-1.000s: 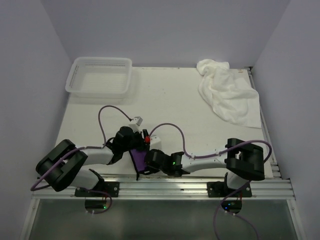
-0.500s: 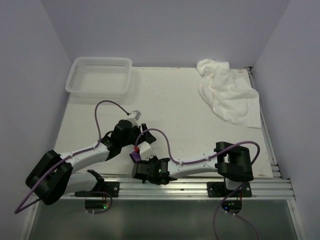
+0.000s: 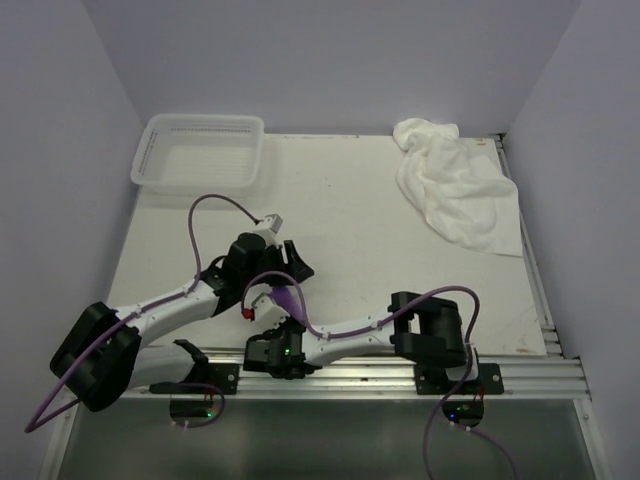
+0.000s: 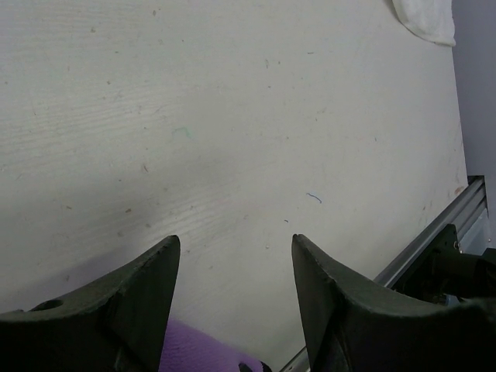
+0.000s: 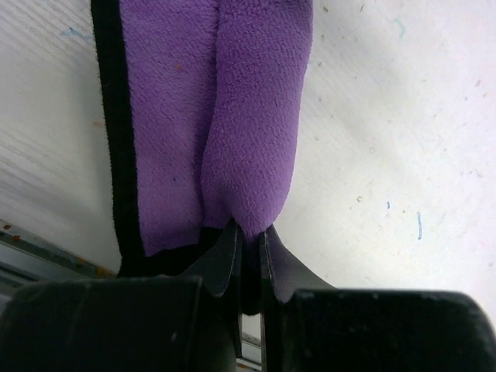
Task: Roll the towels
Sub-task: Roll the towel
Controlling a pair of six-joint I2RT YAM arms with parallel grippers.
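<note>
The small purple towel (image 5: pixel 232 116) with dark trim lies folded lengthwise into a narrow strip near the table's front edge. My right gripper (image 5: pixel 249 231) is shut on its near end. From above only a sliver of that towel (image 3: pixel 285 298) shows between the two wrists, with the right gripper (image 3: pixel 287 320) just below it. My left gripper (image 4: pixel 236 240) stands open over bare table with nothing between its fingers; the purple towel (image 4: pixel 198 353) peeks in under its palm. From above, the left gripper (image 3: pixel 298 270) sits just beyond the strip. The large white towel (image 3: pixel 455 185) lies crumpled at the far right.
A white mesh basket (image 3: pixel 200 150) stands at the far left corner. A metal rail (image 3: pixel 400 375) runs along the near edge, close under the right wrist. Purple cables loop above both arms. A corner of the white towel (image 4: pixel 425 19) shows in the left wrist view.
My right gripper has turned nearly in place with the purple towel's end in its grip. The left gripper has drawn away from the towel, a little farther up the table.
</note>
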